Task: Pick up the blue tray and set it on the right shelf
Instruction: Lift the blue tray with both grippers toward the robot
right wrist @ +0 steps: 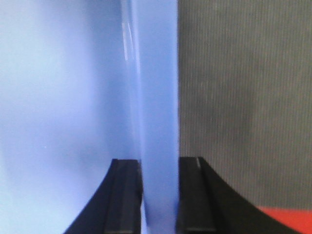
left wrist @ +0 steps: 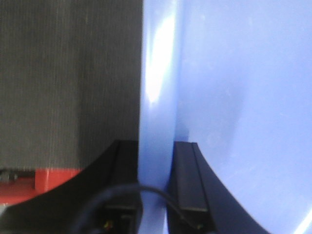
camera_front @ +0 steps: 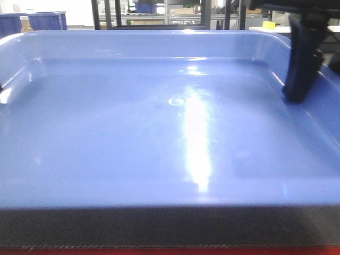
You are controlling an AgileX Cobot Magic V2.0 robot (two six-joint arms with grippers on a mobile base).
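Blue tray (camera_front: 159, 149) fills front view, lying flat on dark mat (camera_front: 159, 226). Left gripper (left wrist: 156, 148) pinching tray's left rim, one finger each side. Right gripper (right wrist: 160, 163) pinching right rim likewise. Dark blue bins (camera_front: 42, 21) behind, far left.

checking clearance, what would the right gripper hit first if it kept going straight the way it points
The right gripper straddles the blue tray rim, so the tray itself comes first: the inner finger likely meets its floor, the outer one the dark mat. Depth is unclear.
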